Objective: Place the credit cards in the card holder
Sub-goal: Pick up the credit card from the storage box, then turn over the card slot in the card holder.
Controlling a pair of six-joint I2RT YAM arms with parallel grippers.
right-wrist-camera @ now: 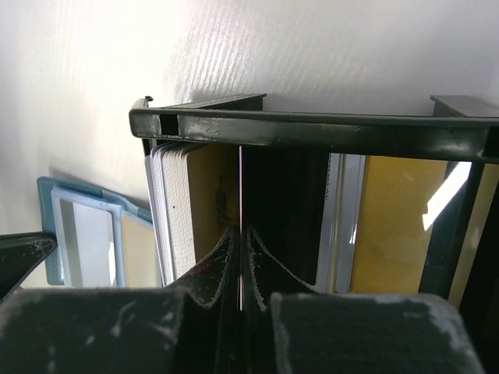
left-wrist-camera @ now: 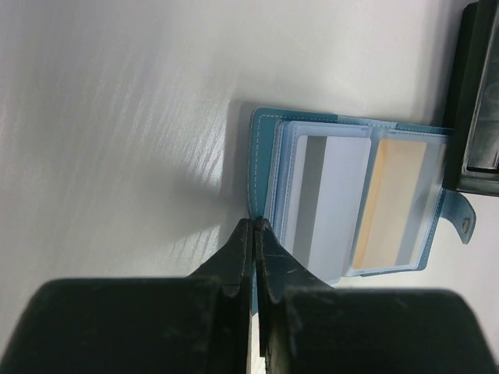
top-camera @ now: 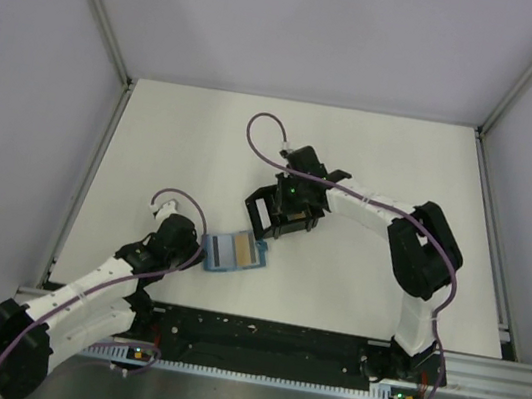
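Note:
The teal-blue card holder [top-camera: 235, 251] lies open on the table, its clear sleeves facing up. One sleeve holds a silver-grey card [left-wrist-camera: 331, 195], the one beside it an orange card [left-wrist-camera: 390, 202]. My left gripper [left-wrist-camera: 256, 226] is shut on the edge of the card holder's [left-wrist-camera: 265, 156] cover. My right gripper [right-wrist-camera: 240, 231] reaches into the black tray [right-wrist-camera: 312, 128] and is shut on a thin credit card [right-wrist-camera: 241, 187] seen edge-on. More credit cards stand in the tray: a white stack [right-wrist-camera: 168, 210] on the left and orange-yellow ones [right-wrist-camera: 398, 218] on the right.
The black tray [top-camera: 266, 212] sits just behind and to the right of the card holder, almost touching its clasp tab [left-wrist-camera: 465, 222]. Metal frame rails [top-camera: 88, 171] run along the white table's sides, and a black rail [top-camera: 264, 341] crosses the near edge.

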